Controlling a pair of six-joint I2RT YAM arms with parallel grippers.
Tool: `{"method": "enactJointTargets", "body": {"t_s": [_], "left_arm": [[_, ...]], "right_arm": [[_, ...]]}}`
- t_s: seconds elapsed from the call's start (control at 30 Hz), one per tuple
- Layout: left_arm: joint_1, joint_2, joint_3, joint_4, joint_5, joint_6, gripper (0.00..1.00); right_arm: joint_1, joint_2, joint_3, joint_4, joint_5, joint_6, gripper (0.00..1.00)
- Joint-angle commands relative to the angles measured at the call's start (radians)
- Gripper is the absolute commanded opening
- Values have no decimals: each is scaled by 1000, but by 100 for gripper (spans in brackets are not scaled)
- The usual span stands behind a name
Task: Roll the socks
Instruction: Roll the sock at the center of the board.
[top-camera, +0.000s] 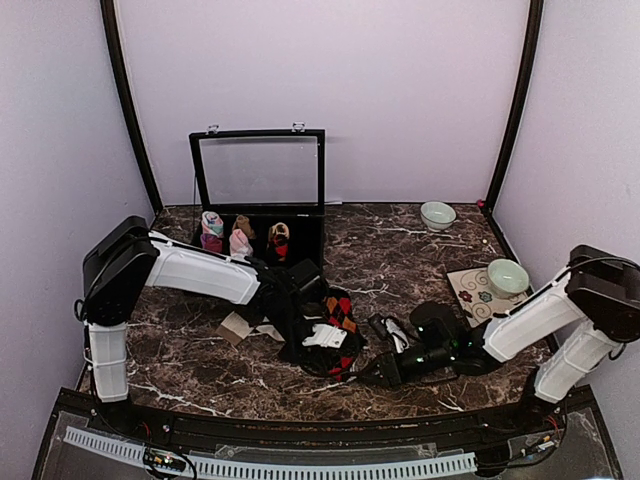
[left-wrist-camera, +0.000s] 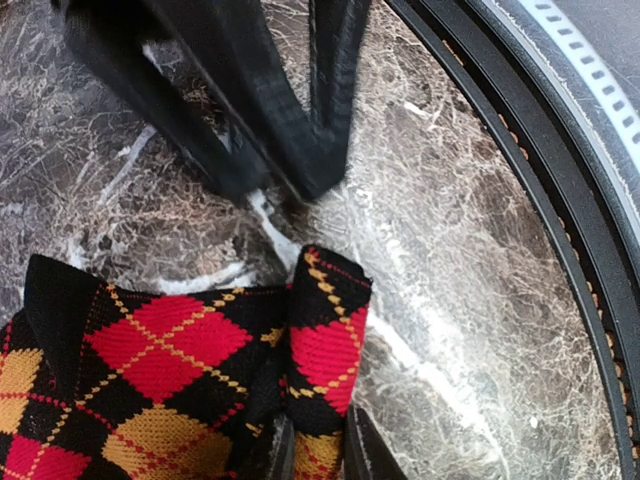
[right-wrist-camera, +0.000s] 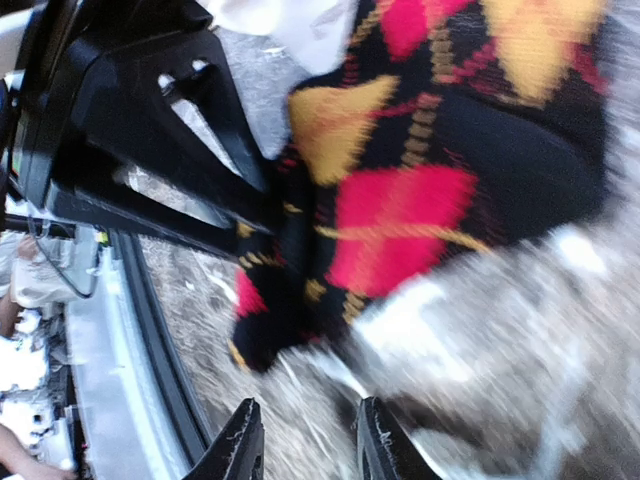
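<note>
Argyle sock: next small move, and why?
Probably ease the right gripper forward and close on the near corner of the argyle sock: its jaws are open and empty just short of it, while the left gripper pinches a fold.

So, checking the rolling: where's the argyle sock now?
Mid-table in the top view, the argyle sock lies under the left gripper, the right gripper beside it, in front of the black case.

Top camera is looking down from high at the near side, taking in the whole bench (top-camera: 400, 260). Both wrist cameras are hovering close, sharing the argyle sock (left-wrist-camera: 170, 350) and bench edge.
</note>
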Motion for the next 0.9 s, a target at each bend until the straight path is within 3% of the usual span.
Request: {"method": "enactJointTargets", "body": {"t_s": [0.0, 0.07, 0.13, 0.17, 0.27, 0.63, 0.87], "left_arm": [[12, 56, -2, -213, 12, -34, 16], [19, 71, 14, -250, 41, -40, 16], [31, 96, 40, -296, 72, -37, 17], [41, 116, 52, -312, 82, -34, 17], [68, 162, 102, -364, 115, -45, 17], [79, 276, 246, -559, 260, -66, 17], [81, 288, 244, -542, 263, -81, 17]], "right_arm": [[79, -152, -77, -181, 261, -106, 32], [172, -260, -104, -173, 403, -192, 33], [256, -342, -125, -162, 524, -293, 43], [282, -369, -130, -153, 556, -332, 48], [326, -389, -103, -179, 614, -423, 48], [411, -128, 139, -180, 659, -647, 45], [421, -4, 238, -159, 657, -760, 43]]}}
